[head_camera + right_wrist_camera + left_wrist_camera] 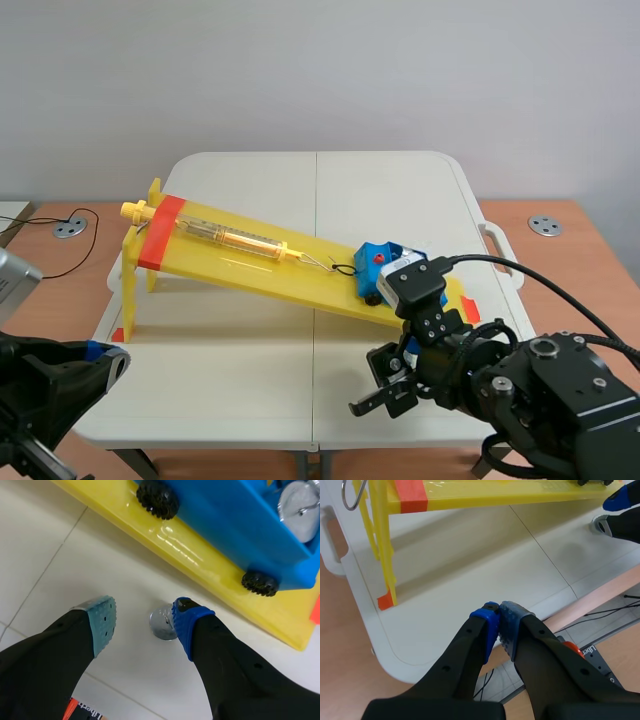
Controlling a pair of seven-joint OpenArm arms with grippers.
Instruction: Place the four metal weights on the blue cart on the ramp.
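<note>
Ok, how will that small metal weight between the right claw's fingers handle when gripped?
The metal weight looks solid and polished, so it is probably heavy for its size and slippery against the pads. It is small and round, so an off-centre squeeze by the right claw might roll it away.

A robotics or teaching lab: a white folding table [250, 180] stands against a bare grey wall [300, 70]. Wooden desks [600, 230] with cable grommets [546, 225] flank it, and it bears a yellow physics ramp [250, 268] carrying a spring scale [230, 237].
</note>
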